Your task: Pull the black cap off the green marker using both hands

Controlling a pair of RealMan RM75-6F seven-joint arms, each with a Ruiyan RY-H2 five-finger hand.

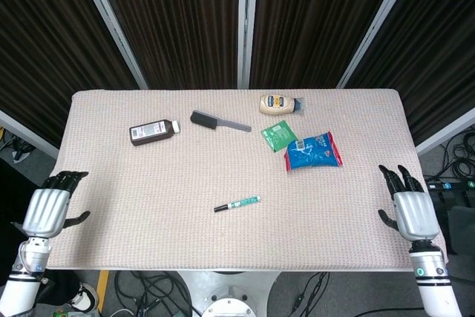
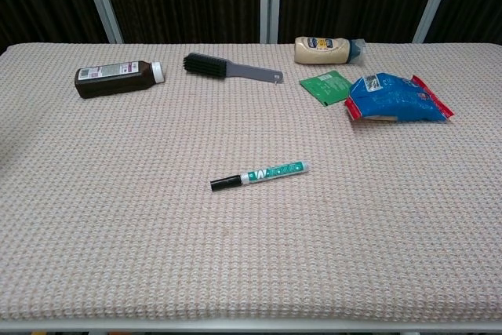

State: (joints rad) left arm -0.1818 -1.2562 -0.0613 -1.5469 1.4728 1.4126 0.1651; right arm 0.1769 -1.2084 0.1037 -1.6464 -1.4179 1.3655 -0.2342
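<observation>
Premises present as a robotics test lab or recording bay rather than a home or shop. A single table (image 1: 111, 183) covered in a beige woven cloth stands before dark pleated curtains (image 1: 178, 20) hung between grey metal frame posts (image 1: 243, 24), closing off the 12 o'clock side. Loose cables (image 1: 148, 287) (black, untidy) lie on the floor at 6 o'clock below the table edge, with more cabling (image 1: 460, 161) at 3 o'clock. Assorted unrelated household items sit on the cloth, laid out as test props.
</observation>
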